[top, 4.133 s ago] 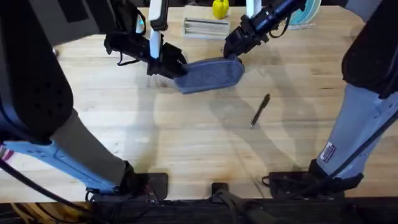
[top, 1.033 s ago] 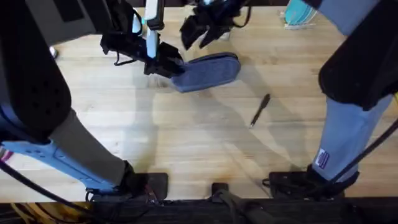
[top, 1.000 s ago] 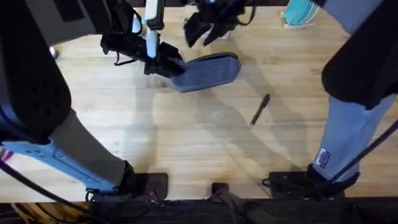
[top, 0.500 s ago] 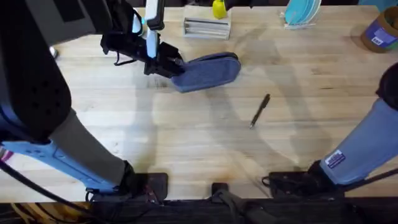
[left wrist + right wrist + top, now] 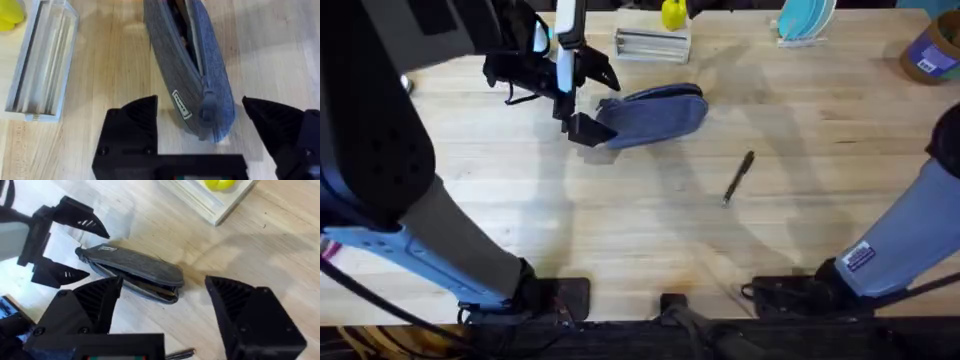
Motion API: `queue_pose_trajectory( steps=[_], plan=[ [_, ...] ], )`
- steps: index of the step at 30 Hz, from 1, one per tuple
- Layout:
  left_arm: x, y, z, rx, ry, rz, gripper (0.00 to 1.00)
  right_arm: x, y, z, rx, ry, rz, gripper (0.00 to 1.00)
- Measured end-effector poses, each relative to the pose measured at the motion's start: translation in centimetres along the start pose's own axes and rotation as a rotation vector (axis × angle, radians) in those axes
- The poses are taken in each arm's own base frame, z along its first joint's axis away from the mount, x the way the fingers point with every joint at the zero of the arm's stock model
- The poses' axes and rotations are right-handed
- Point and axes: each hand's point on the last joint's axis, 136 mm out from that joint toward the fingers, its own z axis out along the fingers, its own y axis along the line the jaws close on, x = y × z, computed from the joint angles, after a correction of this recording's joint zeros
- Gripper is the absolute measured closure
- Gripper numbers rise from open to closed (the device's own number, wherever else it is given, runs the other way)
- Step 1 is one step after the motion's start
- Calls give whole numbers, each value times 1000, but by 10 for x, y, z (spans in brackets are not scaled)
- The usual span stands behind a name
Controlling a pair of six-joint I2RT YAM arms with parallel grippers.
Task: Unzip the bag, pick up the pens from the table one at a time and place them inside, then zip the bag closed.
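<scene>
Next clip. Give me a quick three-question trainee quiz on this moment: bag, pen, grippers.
1. True or false: the bag's zipper is at least partly open.
2. Where is the pen? A) inside the bag B) on the table, apart from the bag C) held by a gripper
3. What do the left gripper's fingers do at the bag's near end?

Key
1. True: the left wrist view shows a gap along the top.
2. B
3. They stand open on either side of that end, not clamped on it. The right gripper is open too.
</scene>
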Motion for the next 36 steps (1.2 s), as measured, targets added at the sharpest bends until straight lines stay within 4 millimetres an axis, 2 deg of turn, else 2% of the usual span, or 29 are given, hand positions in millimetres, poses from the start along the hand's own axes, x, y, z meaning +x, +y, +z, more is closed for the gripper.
queue_pose_trajectory(
  steps=[4, 7, 10, 13, 16, 19, 20, 21, 26, 31, 32, 33, 36],
  plan=[
    [0, -1, -1, 5, -1, -11, 8, 0, 0, 0, 2, 1, -15, 8],
    [-5, -4, -13, 1, 2, -34, 8, 3, 1, -1, 0, 14, -15, 7],
    [-19, -1, -43, -56, 8, -30, 8, 11, 8, -4, -10, 40, -50, 7],
    [-41, 0, -82, -140, 16, -9, 8, 20, 26, -6, -32, 78, -148, 17],
    [-56, -11, -112, -196, 25, -17, 8, 24, 49, -5, -65, 96, -290, 438],
    [-63, -23, -127, -215, 29, -43, 8, 25, 68, -1, -92, 99, -429, 860],
    [-63, -25, -130, -220, 30, -52, 8, 26, 73, 0, -100, 100, -467, 938],
    [-63, -27, -132, -224, 31, -61, 8, 26, 78, 2, -108, 100, -515, 964],
    [-59, -28, -138, -233, 33, -90, 8, 30, 97, 6, -143, 99, -745, 972],
    [-58, -27, -138, -237, 34, -86, 8, 43, 117, 13, -198, 135, -923, 972],
    [-58, -27, -138, -238, 34, -84, 8, 45, 120, 17, -210, 143, -949, 972],
    [-58, -27, -138, -239, 34, -83, 8, 51, 124, 30, -239, 172, -998, 971],
    [-58, -26, -138, -241, 35, -81, 8, 57, 118, 45, -257, 211, -1007, 972]
  ],
)
